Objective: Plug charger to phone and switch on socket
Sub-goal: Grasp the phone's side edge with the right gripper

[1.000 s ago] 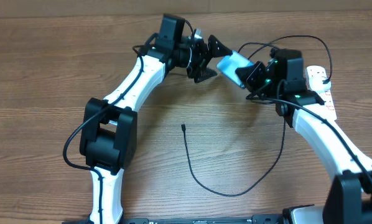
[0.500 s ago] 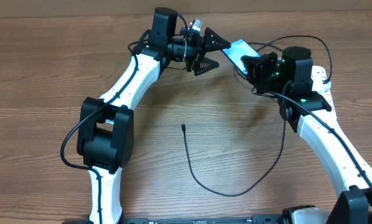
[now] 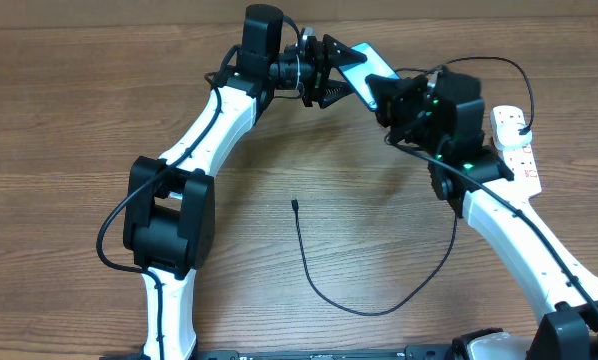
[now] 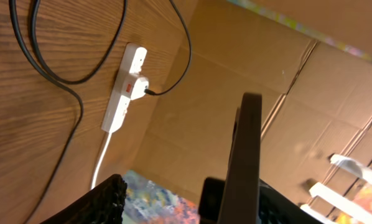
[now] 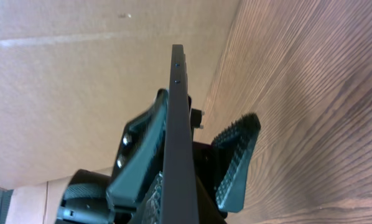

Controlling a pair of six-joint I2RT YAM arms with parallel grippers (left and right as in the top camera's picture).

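The phone (image 3: 359, 64), light blue screen up, is held off the table at the back. My right gripper (image 3: 389, 95) is shut on its right end; in the right wrist view the phone (image 5: 177, 112) shows edge-on. My left gripper (image 3: 336, 70) is open with its fingers either side of the phone's left end; in the left wrist view (image 4: 186, 202) the phone's dark edge (image 4: 248, 149) stands near one finger. The charger cable's tip (image 3: 294, 205) lies free on the table and the cable loops round to the white socket strip (image 3: 516, 145), which also shows in the left wrist view (image 4: 125, 87).
A cardboard wall (image 3: 129, 10) runs along the table's back edge, close behind both grippers. The black cable loop (image 3: 369, 310) lies across the front middle. The strip's white cord (image 4: 102, 158) trails toward the front.
My right gripper has carried the phone up and to the left. My left gripper has turned, and its fingers now straddle the phone's left end. The cable has not moved.
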